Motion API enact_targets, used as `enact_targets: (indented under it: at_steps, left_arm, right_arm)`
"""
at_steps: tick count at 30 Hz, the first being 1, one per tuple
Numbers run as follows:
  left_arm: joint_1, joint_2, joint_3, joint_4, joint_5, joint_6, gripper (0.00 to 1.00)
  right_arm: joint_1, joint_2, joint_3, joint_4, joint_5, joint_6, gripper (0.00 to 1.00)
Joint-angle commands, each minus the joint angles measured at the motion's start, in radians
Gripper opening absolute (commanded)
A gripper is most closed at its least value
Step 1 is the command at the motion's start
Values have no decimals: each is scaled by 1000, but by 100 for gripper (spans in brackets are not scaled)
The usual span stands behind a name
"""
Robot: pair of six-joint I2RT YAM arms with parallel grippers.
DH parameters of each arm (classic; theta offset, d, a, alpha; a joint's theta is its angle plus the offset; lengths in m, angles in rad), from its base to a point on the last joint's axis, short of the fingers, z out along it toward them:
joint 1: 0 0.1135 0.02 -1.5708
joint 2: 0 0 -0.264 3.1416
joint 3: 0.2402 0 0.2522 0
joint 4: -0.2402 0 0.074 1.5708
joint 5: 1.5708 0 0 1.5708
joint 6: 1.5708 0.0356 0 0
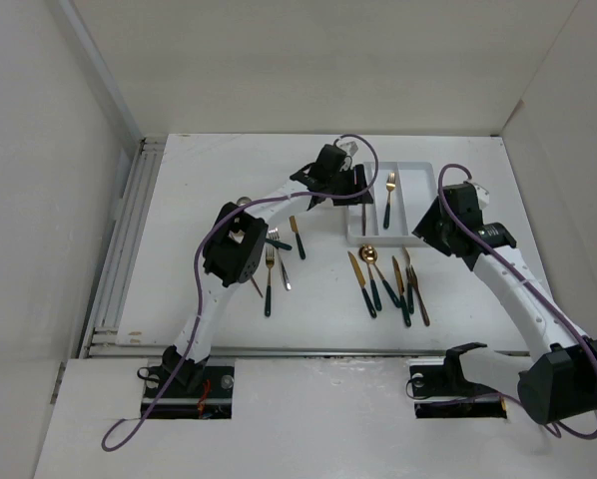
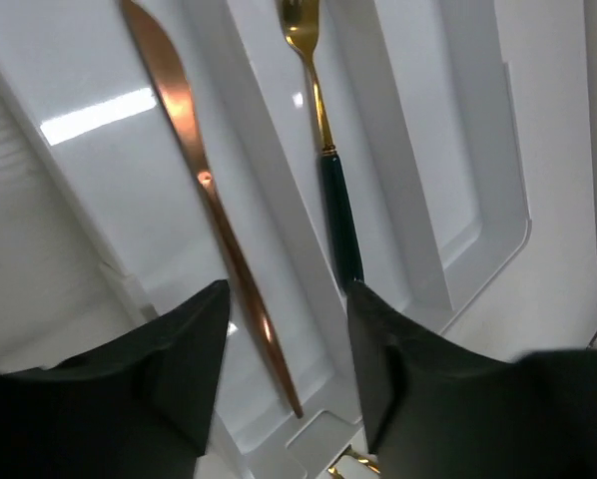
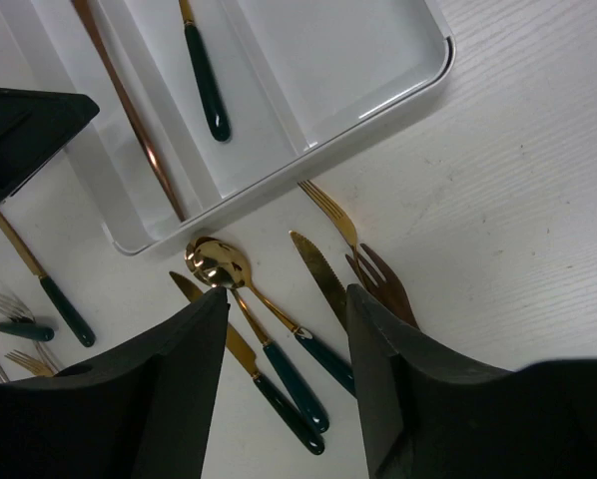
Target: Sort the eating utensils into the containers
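White tabletop [image 1: 179, 200] carries a cluster of loose utensils [image 1: 269, 284] at left. Beyond them the left gripper [image 2: 287, 294] hangs over the white tray [image 1: 416, 195], its fingers spread and holding nothing. Below it a copper knife [image 2: 189, 150] lies in the tray's left compartment and a teal-handled fork [image 2: 338, 215] in the middle one. A second cluster [image 3: 217, 261] lies just beside the tray's near edge, under the right gripper [image 3: 287, 294], likewise spread and empty.

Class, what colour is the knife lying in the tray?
Copper knife, clearest in left wrist view.
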Motion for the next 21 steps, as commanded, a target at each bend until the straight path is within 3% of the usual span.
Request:
enact_targets:
  at_steps: [1, 2, 4, 5, 8, 14, 21]
  left_arm:
    - [-2, -29, 55, 43, 34, -11, 50]
    - [-2, -29, 64, 43, 34, -11, 56]
    - [8, -29, 109, 14, 43, 0, 57]
    - [22, -29, 128, -20, 43, 0, 59]
    - [47, -38, 257, -133, -21, 47, 60]
    - [132, -155, 412, -245, -216, 211, 65]
    - [303, -238, 393, -315, -178, 170, 65]
  right_arm:
    - [-3, -24, 15, -8, 6, -2, 56]
    - [-3, -24, 15, -17, 6, -12, 58]
    - [-3, -6, 41, -17, -26, -22, 62]
    - [-3, 6, 52, -34, -35, -31, 70]
    - [-51, 97, 90, -149, -131, -31, 70]
    - [-147, 146, -2, -220, -270, -80, 43]
    - [-147, 224, -80, -229, -215, -60, 42]
